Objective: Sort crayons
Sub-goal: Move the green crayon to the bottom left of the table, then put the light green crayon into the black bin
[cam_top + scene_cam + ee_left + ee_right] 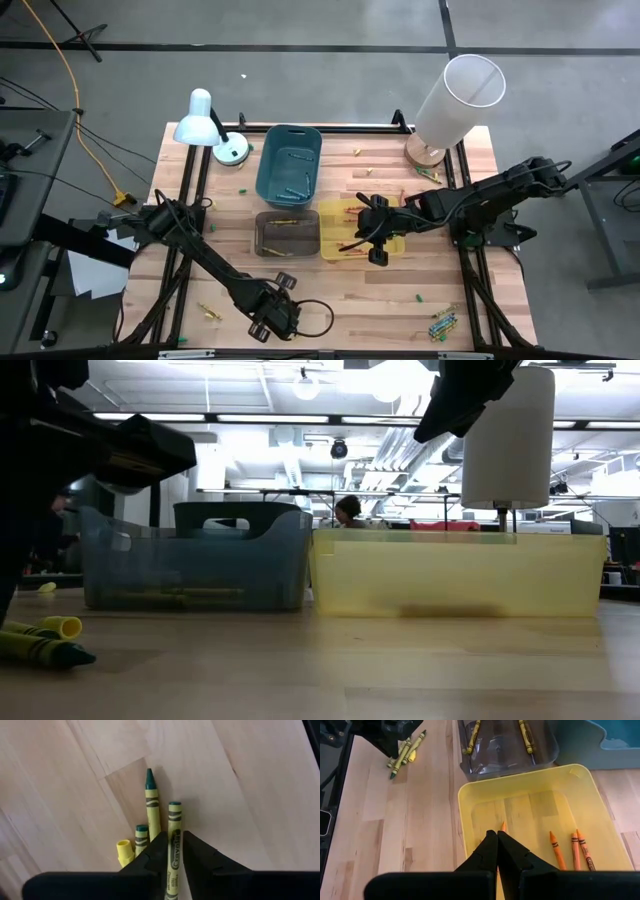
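Left wrist view alone: green crayon (174,845) between left gripper (171,851) fingers.
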Controlling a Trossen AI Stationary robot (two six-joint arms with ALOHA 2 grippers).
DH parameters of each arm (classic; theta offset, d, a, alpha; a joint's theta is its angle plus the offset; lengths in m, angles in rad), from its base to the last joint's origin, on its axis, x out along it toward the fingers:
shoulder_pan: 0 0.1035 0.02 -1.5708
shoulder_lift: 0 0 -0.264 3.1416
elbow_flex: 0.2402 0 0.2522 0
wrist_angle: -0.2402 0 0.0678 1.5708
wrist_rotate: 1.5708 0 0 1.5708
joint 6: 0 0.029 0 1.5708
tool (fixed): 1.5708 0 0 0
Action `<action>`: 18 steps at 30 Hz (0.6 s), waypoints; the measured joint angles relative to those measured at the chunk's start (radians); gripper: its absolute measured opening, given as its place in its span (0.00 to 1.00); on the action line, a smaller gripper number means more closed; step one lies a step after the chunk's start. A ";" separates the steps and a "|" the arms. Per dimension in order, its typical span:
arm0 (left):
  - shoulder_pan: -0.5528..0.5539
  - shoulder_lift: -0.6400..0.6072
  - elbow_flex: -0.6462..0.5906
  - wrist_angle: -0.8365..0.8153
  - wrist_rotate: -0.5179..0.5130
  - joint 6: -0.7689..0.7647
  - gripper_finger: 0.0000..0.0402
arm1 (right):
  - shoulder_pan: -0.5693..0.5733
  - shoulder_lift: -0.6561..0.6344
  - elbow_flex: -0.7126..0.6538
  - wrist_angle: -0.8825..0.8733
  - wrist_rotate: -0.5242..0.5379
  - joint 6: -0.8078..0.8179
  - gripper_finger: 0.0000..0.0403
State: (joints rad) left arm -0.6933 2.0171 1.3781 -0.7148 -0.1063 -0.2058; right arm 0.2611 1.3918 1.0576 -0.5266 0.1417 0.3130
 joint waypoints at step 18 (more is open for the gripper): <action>-0.039 -0.236 -0.021 -0.240 0.024 -0.219 0.31 | 0.000 0.000 0.000 0.000 0.000 0.000 0.00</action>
State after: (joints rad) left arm -0.7324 1.7807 1.3570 -0.9549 -0.0824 -0.4245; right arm 0.2611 1.3918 1.0576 -0.5270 0.1421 0.3130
